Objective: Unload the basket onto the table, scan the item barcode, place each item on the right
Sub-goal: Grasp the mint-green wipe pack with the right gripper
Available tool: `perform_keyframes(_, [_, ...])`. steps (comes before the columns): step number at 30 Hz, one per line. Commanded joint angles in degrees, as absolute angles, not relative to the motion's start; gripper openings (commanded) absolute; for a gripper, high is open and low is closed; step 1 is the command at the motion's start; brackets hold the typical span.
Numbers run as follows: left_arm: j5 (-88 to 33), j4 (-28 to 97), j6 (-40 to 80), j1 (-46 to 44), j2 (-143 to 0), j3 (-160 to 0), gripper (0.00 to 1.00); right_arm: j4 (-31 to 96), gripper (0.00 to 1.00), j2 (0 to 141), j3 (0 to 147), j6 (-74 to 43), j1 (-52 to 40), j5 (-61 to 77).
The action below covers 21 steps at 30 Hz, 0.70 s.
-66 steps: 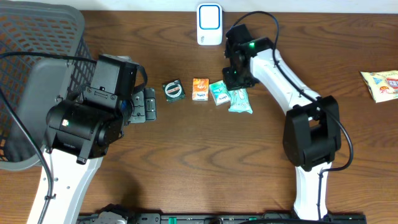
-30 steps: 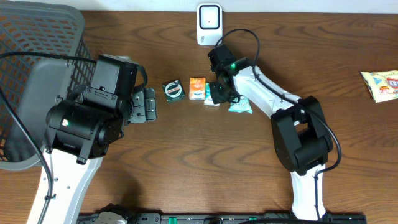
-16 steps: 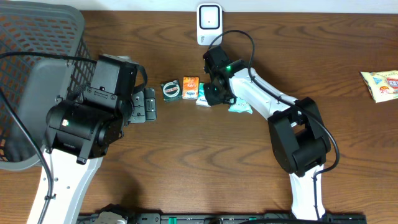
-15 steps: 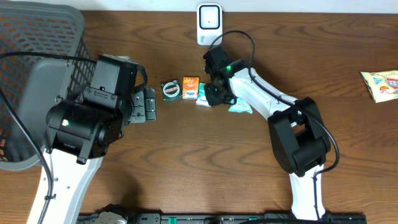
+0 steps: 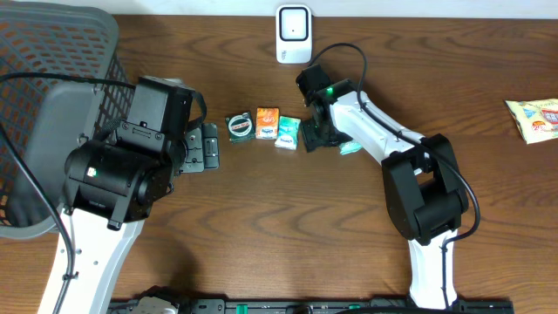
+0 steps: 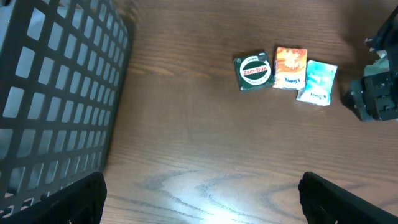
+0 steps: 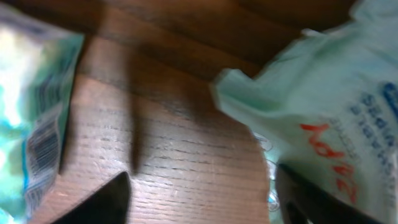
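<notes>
On the table (image 5: 288,218), teal packet (image 5: 288,132) lies just outside right gripper's (image 5: 317,135) fingers (image 7: 115,198).

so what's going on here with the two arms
The right gripper hangs open between a small teal pack and a mint pouch, holding neither. The pack lies in a row with an orange box and a Zam-Buk tin, near the white scanner. The left gripper is open beside the basket.

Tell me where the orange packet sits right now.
Overhead view: the orange packet lies mid-table between the green Zam-Buk tin and the teal packet, in front of the white scanner.
</notes>
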<state>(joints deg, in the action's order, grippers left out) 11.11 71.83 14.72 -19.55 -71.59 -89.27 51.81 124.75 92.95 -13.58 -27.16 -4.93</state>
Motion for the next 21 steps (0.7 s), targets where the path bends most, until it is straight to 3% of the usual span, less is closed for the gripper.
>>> perform_keyframes(1, [12.1,72.0,14.2,-19.3,-71.9,-89.7,0.98,51.4,0.87,122.8,94.4,-13.0,-27.3,-6.1])
perform_keyframes(3, [12.1,72.0,14.2,-19.3,-71.9,-89.7,0.98,50.3,0.99,122.8,94.4,-13.0,-27.3,-6.1])
perform_keyframes(21, [12.1,72.0,14.2,-19.3,-71.9,-89.7,0.98,49.9,0.99,122.8,94.4,-13.0,-27.8,-6.1])
